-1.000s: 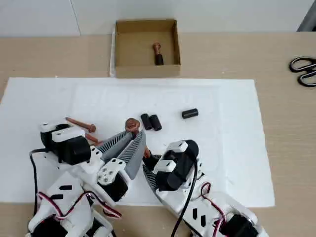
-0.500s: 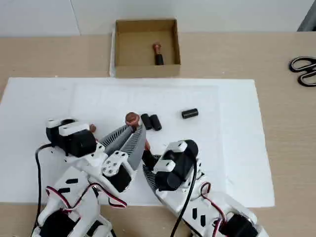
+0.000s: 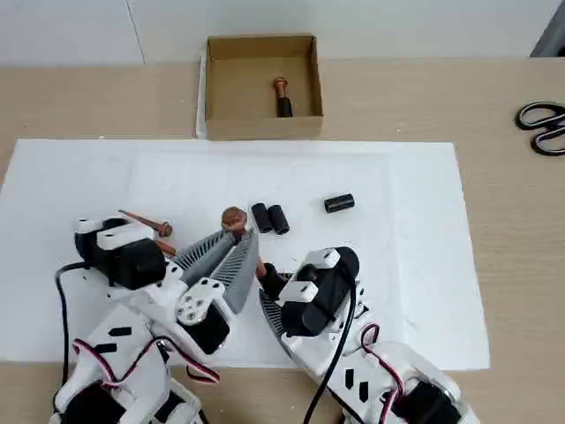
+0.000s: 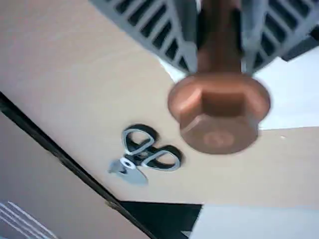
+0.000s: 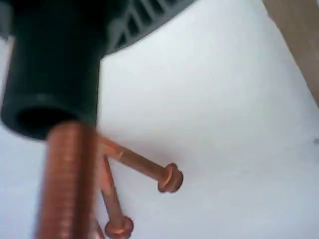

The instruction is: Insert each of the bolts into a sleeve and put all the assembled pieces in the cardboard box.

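copper-coloured bolt (image 4: 219, 107) sits pinched between the grey fingers of the left end effector (image 3: 237, 235). its hex head pokes out past the fingertips and its threaded shank runs back toward the right end effector (image 3: 268, 283). that one is clamped on a black sleeve (image 5: 52, 69), and the bolt's threaded end meets the sleeve's open mouth; how deep it sits i cannot tell. both end effectors are close together over a white sheet of paper (image 3: 397, 265) on the wooden counter (image 3: 503, 221). just ahead of the left end effector's tip lie two loose sleeves (image 3: 261, 217) side by side, and a third loose sleeve (image 3: 339, 203) lies farther ahead of the right end effector. three spare bolts (image 5: 139, 167) lie at an angle to each other on the paper beside the left end effector, on the side away from the right one. well beyond both, past the paper's far edge, the cardboard box (image 3: 221, 88) holds one assembled piece (image 3: 282, 95), a bolt in a sleeve. scissors (image 3: 542, 125) rest on the counter far off on the right end effector's outer side.
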